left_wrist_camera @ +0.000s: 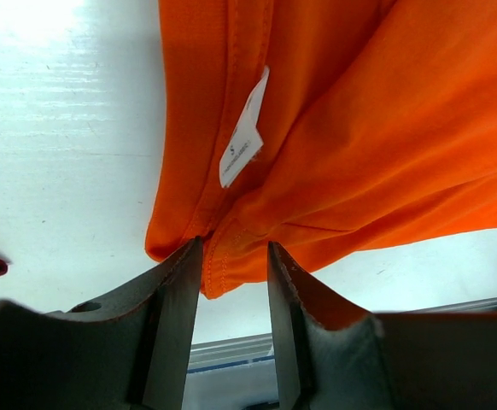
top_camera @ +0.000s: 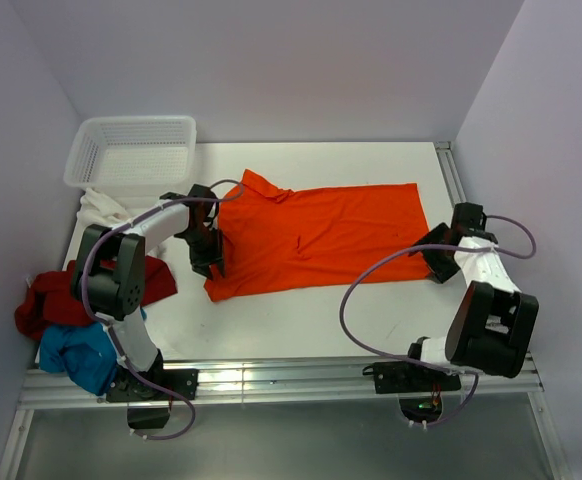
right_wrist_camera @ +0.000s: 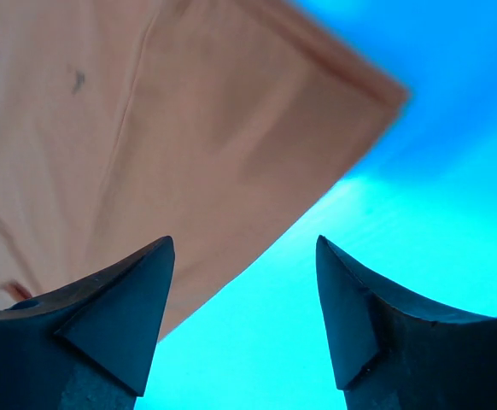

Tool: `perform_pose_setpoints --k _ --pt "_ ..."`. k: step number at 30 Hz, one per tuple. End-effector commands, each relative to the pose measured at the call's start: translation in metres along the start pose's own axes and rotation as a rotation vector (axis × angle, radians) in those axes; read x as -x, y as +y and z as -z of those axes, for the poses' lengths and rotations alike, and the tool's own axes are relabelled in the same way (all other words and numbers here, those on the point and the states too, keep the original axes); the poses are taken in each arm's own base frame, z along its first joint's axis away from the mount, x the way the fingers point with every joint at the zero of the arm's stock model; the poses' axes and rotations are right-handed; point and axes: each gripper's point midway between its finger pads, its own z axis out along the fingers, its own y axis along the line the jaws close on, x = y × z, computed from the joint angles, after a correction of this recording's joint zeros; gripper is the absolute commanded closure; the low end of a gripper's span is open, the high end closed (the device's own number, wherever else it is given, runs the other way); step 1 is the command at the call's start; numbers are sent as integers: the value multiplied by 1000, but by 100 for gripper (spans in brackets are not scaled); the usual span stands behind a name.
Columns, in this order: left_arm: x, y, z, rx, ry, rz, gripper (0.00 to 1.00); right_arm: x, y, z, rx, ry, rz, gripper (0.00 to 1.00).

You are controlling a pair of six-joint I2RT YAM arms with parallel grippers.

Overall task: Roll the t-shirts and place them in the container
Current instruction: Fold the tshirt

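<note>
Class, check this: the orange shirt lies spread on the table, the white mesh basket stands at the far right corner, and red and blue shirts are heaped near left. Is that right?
No: the top view shows the white mesh basket at the far left corner, not the right. The orange shirt, red shirt and blue shirt lie as stated.

Left arm reaches forward by the table's (top_camera: pixel 301 320) left edge, left gripper (top_camera: pixel 209 262) angled down, jaws slightly parted. Right arm folds by the right edge, right gripper (top_camera: pixel 434 252) jaws wide apart.
</note>
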Motion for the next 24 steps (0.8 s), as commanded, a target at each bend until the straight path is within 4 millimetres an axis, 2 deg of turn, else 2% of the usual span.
perform_pose_setpoints --k 1,4,12,18,24 --pt "-4 -2 8 -26 -22 -23 58 25 -10 15 2 -116 -90 27" --pt "-8 -1 7 -27 -13 -28 58 28 -30 9 -36 -113 -174 30" --pt "-8 -4 12 -44 -18 -30 58 41 -53 -9 -83 -109 -279 34" --pt "-7 -12 25 -86 -49 -16 46 43 -57 -23 -102 -116 -334 39" --pt "-13 -19 32 -175 -62 54 36 36 -71 -41 -164 -102 -372 49"
